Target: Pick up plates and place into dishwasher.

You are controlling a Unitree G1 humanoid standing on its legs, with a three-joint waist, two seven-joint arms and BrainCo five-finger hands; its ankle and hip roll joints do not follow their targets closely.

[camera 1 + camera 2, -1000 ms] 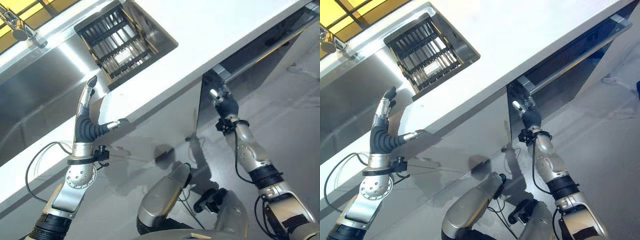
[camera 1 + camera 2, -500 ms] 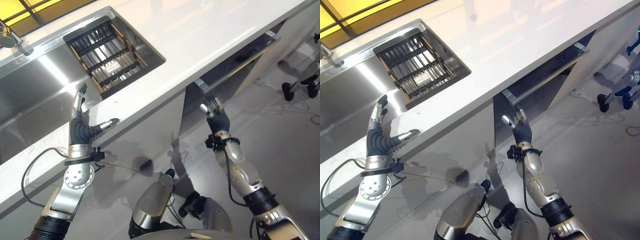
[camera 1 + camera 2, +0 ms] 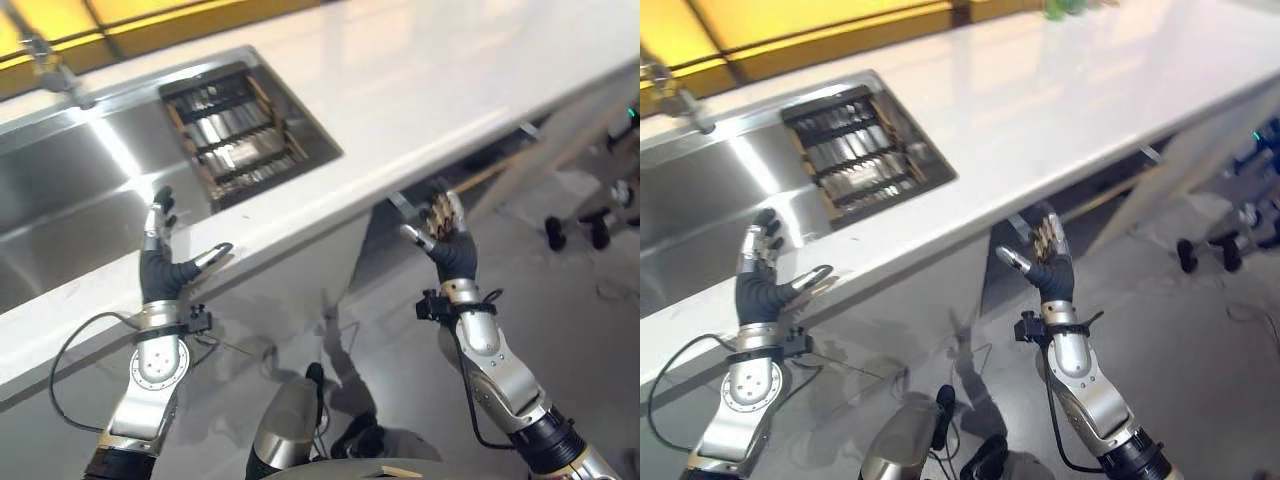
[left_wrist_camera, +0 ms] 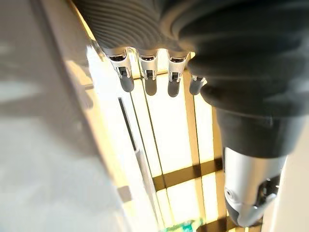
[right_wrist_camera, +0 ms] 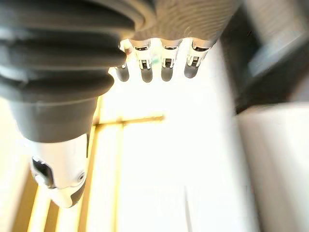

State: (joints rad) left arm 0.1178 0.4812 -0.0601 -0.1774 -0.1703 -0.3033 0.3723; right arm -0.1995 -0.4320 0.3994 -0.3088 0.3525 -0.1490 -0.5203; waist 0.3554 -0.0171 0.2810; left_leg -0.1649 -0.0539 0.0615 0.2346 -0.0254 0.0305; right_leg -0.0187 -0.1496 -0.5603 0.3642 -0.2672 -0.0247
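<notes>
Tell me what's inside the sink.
A dark slatted rack sits in the right end of the steel sink; bare steel shows beside it. What lies under the rack's slats is hidden; no plates are visible.

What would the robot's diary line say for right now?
left robot hand: open, raised by sink | right robot hand: open, raised by countertop edge | drying rack: in sink | holding: nothing
</notes>
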